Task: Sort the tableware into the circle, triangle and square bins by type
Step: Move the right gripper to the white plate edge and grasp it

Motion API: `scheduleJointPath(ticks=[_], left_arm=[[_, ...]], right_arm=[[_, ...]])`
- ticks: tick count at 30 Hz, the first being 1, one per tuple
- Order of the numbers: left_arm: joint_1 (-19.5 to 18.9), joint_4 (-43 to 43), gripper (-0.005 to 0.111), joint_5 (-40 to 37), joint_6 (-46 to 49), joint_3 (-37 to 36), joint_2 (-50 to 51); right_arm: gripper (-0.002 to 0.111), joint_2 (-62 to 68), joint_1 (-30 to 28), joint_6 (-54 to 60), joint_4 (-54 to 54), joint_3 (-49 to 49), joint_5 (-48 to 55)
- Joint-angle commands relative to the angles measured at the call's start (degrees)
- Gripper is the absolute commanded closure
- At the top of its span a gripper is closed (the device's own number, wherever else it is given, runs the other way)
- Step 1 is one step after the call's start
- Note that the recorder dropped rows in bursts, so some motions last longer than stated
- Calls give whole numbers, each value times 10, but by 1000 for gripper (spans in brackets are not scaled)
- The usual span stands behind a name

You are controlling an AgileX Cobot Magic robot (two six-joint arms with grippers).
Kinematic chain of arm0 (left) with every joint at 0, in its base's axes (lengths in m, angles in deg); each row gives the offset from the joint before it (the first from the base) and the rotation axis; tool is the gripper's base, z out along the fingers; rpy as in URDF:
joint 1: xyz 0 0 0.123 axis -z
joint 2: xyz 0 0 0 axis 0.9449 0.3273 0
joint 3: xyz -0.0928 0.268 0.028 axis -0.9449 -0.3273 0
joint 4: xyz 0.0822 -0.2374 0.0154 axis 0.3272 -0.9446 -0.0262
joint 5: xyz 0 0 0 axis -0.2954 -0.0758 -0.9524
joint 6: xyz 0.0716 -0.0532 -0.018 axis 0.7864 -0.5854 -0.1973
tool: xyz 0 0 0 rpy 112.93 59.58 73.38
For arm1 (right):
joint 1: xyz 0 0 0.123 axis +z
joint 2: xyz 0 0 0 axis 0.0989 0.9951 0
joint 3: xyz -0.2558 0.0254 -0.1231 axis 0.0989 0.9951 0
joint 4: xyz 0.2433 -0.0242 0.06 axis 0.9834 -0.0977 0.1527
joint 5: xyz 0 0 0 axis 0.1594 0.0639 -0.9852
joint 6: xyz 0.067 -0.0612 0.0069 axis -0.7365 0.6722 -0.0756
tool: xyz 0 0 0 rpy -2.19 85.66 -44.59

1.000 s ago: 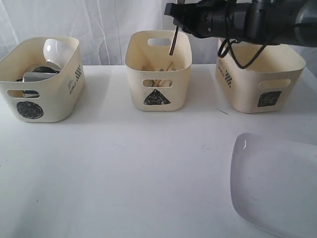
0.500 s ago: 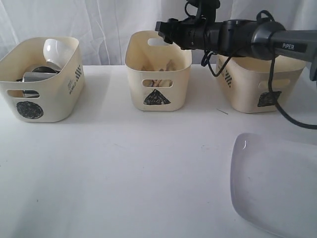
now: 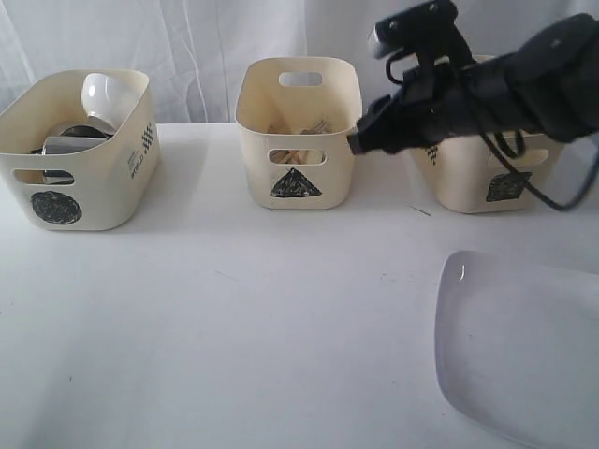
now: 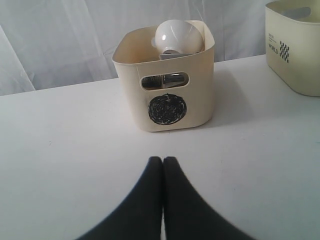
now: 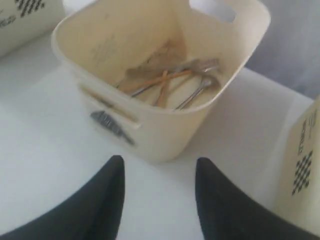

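One white plate (image 3: 519,351) lies nearest. Behind it stand three bins: the circle bin (image 3: 80,178) holds one white bowl (image 3: 106,94), the triangle bin (image 3: 299,131) the cutlery (image 5: 170,80), then the square bin (image 3: 468,182). The right gripper (image 3: 356,143) hangs spread and empty beside the triangle bin; the left gripper (image 4: 162,165) is pinched together, empty.

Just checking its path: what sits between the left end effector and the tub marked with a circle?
Nothing. The left wrist view shows only bare white table between the left end effector and the circle tub.
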Motion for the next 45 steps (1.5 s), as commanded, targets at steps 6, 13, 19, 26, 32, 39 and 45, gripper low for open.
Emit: scheduleJointPath(ticks=[6,13,19,26,32,39,45], left_arm=[[0,-3,107,2,-2,-1,-3],[0,-3,107,2,-2,-1,-3],[0,-3,107,2,-2,-1,-3],[0,-3,107,2,-2,-1,-3],[0,-3,107,2,-2,-1,-3],[0,-3,107,2,-2,-1,-3],[0,-3,107,2,-2,-1,-3]], right_arm=[[51,-184,115,-408,-485,180,185],[43,-186,199,-618,-705,210,357],[42,-186,307,-713,-723,211,394],[42,-97,402,-915,-842,269,403],[42,-31,401,-993,-933,292,347],[48,21,397,-1054,-982,296,299],[67,40,378,-1065,-982,296,281]])
